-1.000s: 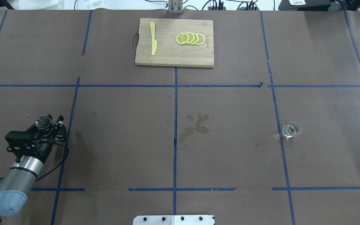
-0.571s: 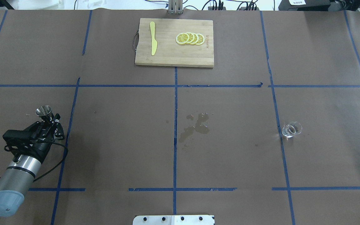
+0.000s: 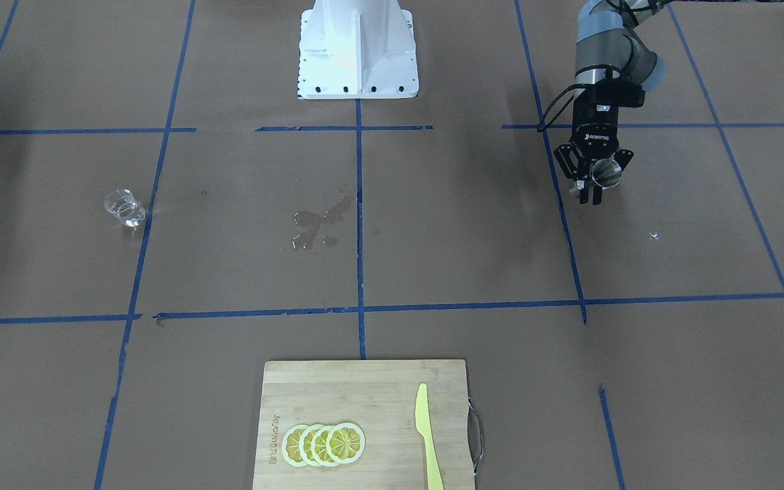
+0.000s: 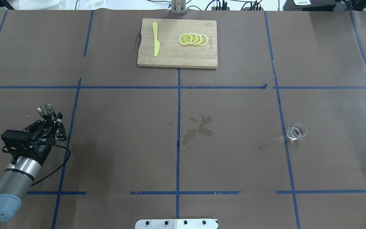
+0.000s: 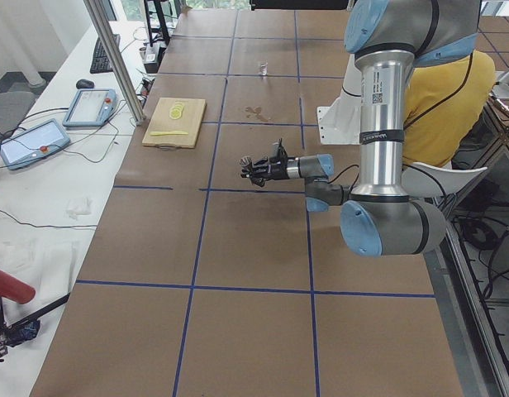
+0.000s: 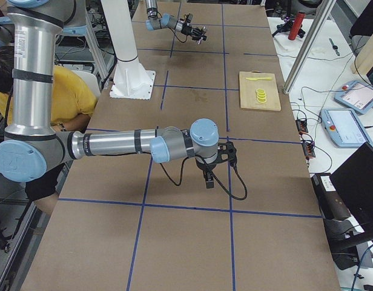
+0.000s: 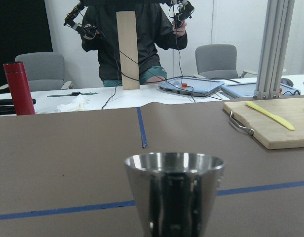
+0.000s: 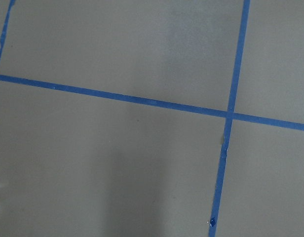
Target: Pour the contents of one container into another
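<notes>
L gripper (image 4: 50, 122) | clamped on jigger (image 4: 44, 110), upright | glass cup (image 4: 296, 131) untouched, far off | R gripper state n/k | pour not begun

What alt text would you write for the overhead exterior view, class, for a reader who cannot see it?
The left claw holds a steel jigger upright at the brown table's left side, while a clear glass cup stands far right. Between them is a wet spill; a cutting board with lemon slices and a yellow knife lies beyond.

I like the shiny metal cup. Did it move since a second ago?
Yes. In the overhead view the jigger, held by the left pincer, has shifted away from the robot, farther from the blue tape cross near the arm.
</notes>
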